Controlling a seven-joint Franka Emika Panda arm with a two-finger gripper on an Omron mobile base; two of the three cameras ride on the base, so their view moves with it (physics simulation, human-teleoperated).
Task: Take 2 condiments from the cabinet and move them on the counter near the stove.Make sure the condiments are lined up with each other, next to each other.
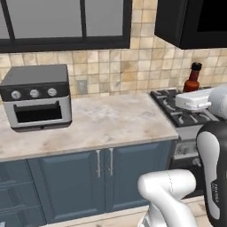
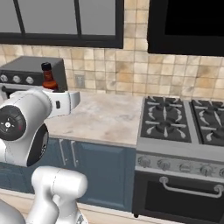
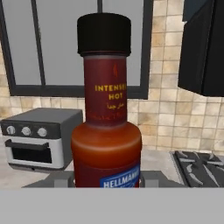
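Observation:
A slim red hot-sauce bottle with a black cap stands upright in my gripper, which is shut on its lower body. From the left base view the bottle rises above my white hand, over the left part of the stove. The right base view shows the bottle above the hand, in the air over the beige counter. The dark cabinet hangs at the upper right, its inside hidden in shadow.
A grey toaster oven sits at the left end of the counter. The gas stove with black grates adjoins the counter on the right. A dark-framed window and a tiled wall run behind.

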